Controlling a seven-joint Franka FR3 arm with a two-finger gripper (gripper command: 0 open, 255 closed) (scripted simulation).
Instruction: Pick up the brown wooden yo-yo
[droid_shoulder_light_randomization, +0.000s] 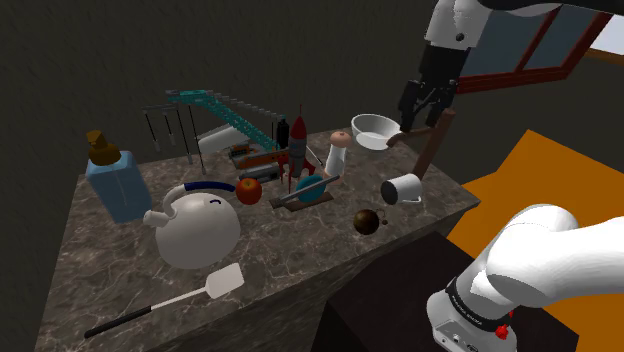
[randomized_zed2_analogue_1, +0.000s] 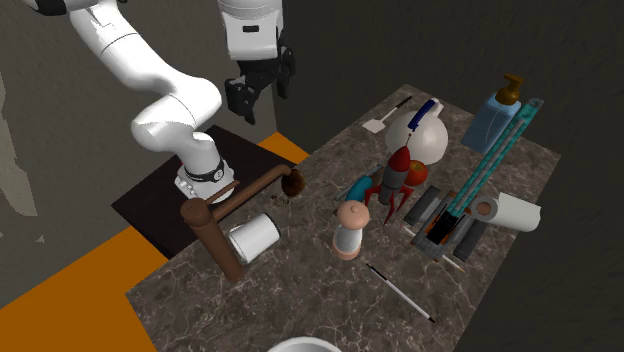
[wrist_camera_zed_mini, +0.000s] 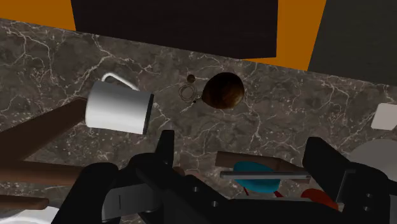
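Note:
The brown wooden yo-yo (droid_shoulder_light_randomization: 367, 220) lies on the dark marble counter near its front edge, with its string coiled beside it. From the second exterior view the yo-yo (randomized_zed2_analogue_1: 294, 183) sits by the counter edge closest to the stand. My gripper (droid_shoulder_light_randomization: 424, 112) hangs high above the counter, over the white mug and brown mug tree, well above the yo-yo and apart from it. Its fingers are open with nothing between them. In the wrist view the yo-yo (wrist_camera_zed_mini: 222, 91) lies beyond the gripper (wrist_camera_zed_mini: 245, 153), next to the mug.
A white mug (droid_shoulder_light_randomization: 403, 188) lies on its side beside a brown mug tree. A white bowl (droid_shoulder_light_randomization: 375, 130), shaker (droid_shoulder_light_randomization: 338, 150), red rocket (droid_shoulder_light_randomization: 297, 150), apple (droid_shoulder_light_randomization: 248, 189), white kettle (droid_shoulder_light_randomization: 200, 228), spatula (droid_shoulder_light_randomization: 210, 285) and blue soap bottle (droid_shoulder_light_randomization: 115, 180) crowd the counter (droid_shoulder_light_randomization: 300, 250).

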